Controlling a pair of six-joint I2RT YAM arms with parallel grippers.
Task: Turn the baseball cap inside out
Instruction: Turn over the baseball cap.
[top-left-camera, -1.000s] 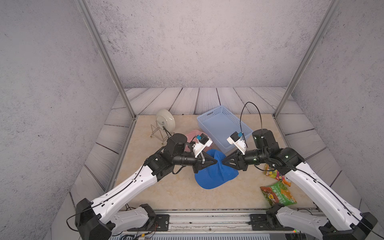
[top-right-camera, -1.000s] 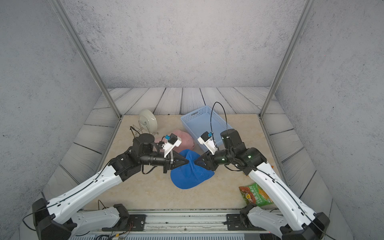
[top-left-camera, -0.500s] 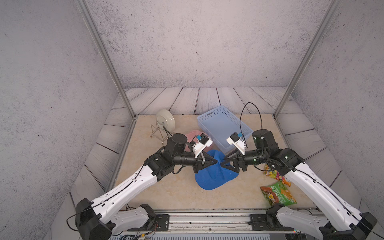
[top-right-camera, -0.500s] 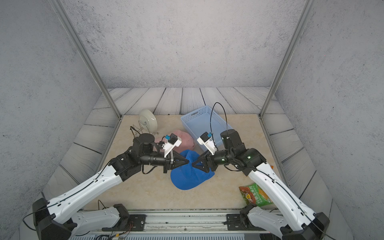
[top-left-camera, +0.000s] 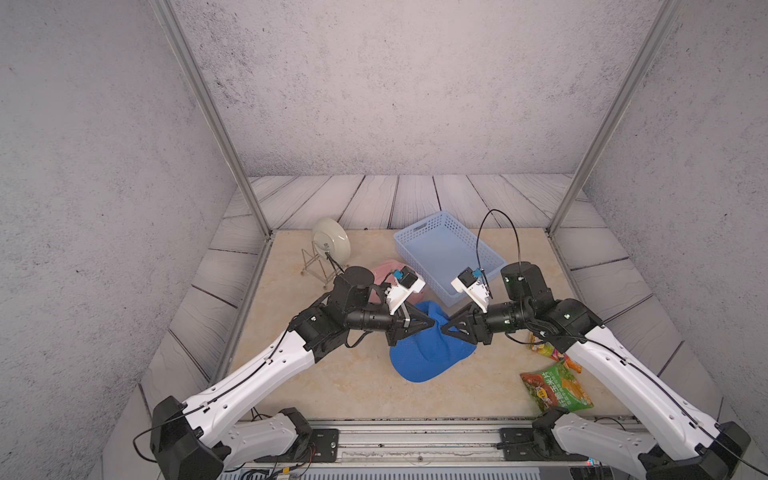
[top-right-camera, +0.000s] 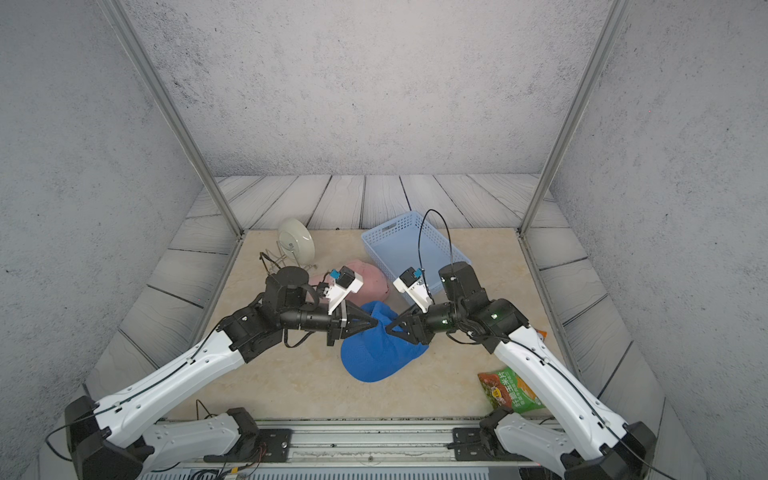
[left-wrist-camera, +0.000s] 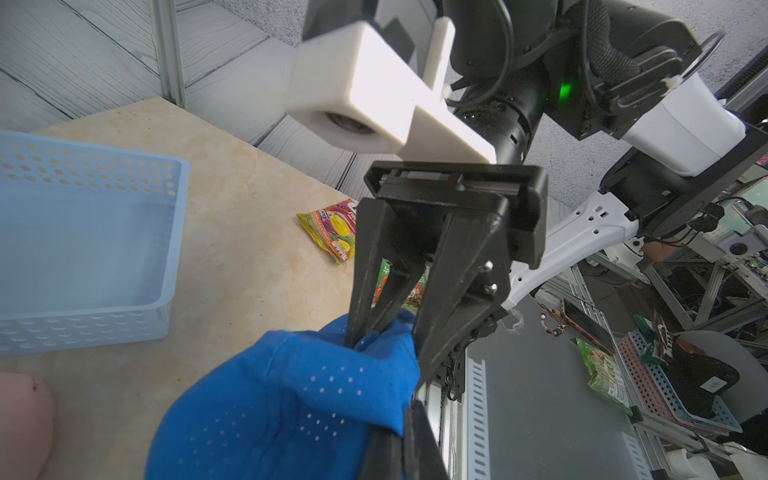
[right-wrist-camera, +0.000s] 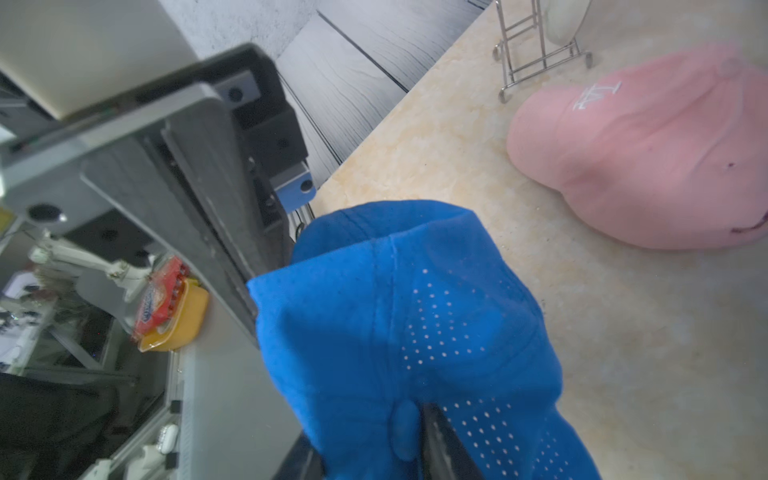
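Two grippers at one blue cap (top-left-camera: 428, 353), left fingers (top-left-camera: 417, 322) closed on its crown fabric, right fingers (left-wrist-camera: 457, 291) closing on the opposite side, pink cap (top-right-camera: 374, 282) behind.

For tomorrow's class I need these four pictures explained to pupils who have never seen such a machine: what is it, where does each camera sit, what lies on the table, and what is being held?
The machine is two robot arms, each ending in a two-fingered gripper. Two pictures look down from a pair of cameras overhead. The other two come from small cameras on the arms' wrists. On the table lie a pink cap, a basket, a plate on a wire stand and a green snack bag. The left gripper and the right gripper face each other, and the left is pinching a blue cap's cloth above the table while the right closes on it.
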